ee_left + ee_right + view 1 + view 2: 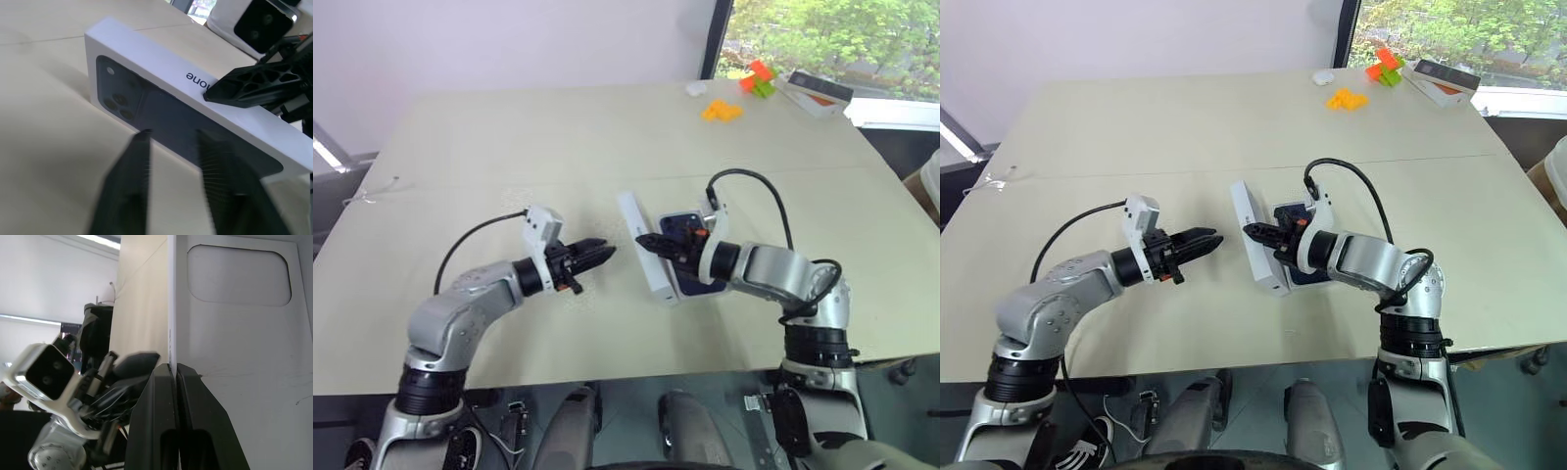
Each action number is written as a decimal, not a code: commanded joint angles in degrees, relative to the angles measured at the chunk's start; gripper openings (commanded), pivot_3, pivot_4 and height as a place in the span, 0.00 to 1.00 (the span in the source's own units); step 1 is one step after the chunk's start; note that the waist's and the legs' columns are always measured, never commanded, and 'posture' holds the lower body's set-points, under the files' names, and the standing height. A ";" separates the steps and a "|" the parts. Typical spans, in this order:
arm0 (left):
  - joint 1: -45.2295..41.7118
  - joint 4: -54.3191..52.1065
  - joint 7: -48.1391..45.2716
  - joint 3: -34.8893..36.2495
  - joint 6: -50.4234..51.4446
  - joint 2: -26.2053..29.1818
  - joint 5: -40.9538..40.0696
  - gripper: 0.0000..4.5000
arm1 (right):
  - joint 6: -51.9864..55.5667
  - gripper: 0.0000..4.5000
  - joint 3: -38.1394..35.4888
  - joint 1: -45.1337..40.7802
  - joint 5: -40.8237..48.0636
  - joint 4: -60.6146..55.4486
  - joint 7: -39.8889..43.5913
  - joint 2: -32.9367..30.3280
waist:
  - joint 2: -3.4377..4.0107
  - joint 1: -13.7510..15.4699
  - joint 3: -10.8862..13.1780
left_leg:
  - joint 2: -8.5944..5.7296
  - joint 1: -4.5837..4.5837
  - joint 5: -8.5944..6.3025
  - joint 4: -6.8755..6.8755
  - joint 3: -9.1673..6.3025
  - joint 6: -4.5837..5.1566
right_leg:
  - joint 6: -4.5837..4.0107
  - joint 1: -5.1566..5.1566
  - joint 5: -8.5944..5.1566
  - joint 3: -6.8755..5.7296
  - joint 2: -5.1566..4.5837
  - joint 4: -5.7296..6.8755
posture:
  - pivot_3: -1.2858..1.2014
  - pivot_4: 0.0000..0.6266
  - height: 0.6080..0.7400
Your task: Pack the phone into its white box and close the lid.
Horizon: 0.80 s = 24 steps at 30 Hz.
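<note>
Lid (1252, 235) standing on its long edge on table (1185, 127), printed phone picture facing robot's left, plain white inside facing right. Right gripper (1252, 233) pinching lid's upper wall, fingers (168, 396) pressed together on the thin wall edge. In right wrist view, insert card with rounded hollow (239, 276) seen inside lid.
Phone (1301, 227) lying flat just right of lid, partly hidden under right arm; dark blue with camera cluster near far corner. Appears to sit in white box (690, 292), low pale rim showing around phone, but box walls hard to make out. Lid touching or just beside that box; cannot tell which.
Left gripper (1206, 240) level, pointing at lid's printed face, near but apart from it, holding nothing. Tips look slightly apart in head views; blurred in wrist view.
In left wrist view, printed camera cluster (120, 98) on lid face, dark lettering on lid's upper wall, right gripper's tip sitting on that wall.
Far corner of table: orange pieces (1347, 99), orange-green block (1384, 67), orange-and-white box (1442, 81), small white thing (1322, 77). Well apart from the work area.
</note>
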 commanded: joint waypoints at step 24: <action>-5.78 5.97 1.32 -4.52 -5.43 -10.53 6.11 0.00 | -4.09 0.98 5.92 -0.26 1.40 -2.96 8.43 -10.56 | -0.02 1.61 0.00 | -0.01 -0.07 -0.01 0.00 -0.01 0.00 | 0.00 0.03 0.00 -0.03 -0.02 -0.19 | 0.52 0.24 1.00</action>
